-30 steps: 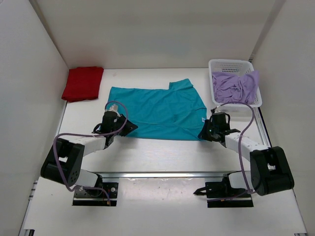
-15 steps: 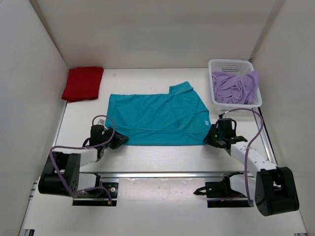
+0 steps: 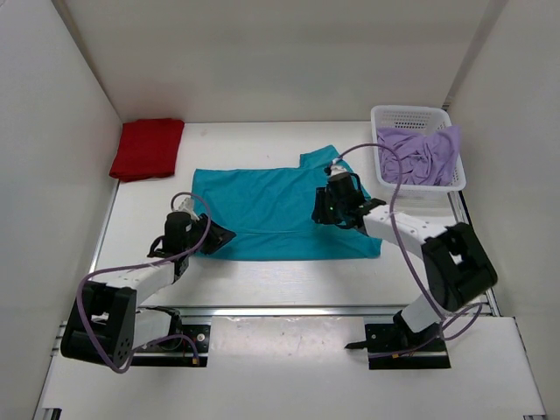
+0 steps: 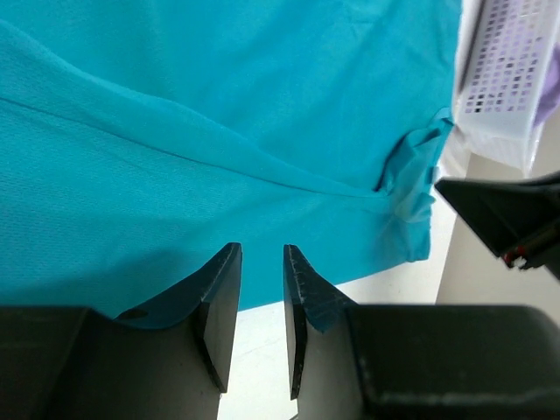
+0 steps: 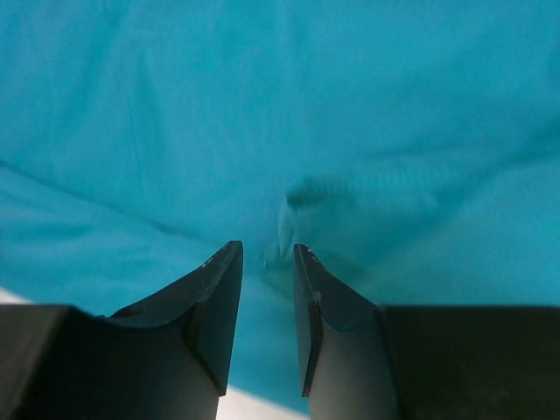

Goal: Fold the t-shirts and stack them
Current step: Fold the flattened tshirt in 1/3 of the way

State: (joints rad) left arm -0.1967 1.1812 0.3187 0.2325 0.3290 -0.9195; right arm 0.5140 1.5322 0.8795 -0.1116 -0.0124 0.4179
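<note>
Left claw: jaws narrowly parted, nothing between them, tips at the near-left hem of the teal-blue shirt. Right claw: released, narrow gap, over the shirt's right half. A small pucker just ahead of its tips is blurred.

Teal-blue shirt lies mid-table, flat, fine knit, one long crease, right sleeve bunched.

Red shirt: folded square, far-left corner.

Lavender shirt: crumpled in the white mesh basket, far-right corner, lower part hidden by the basket wall.

Nothing legible — no text, label or number on the teal-blue t-shirt or basket.
</note>
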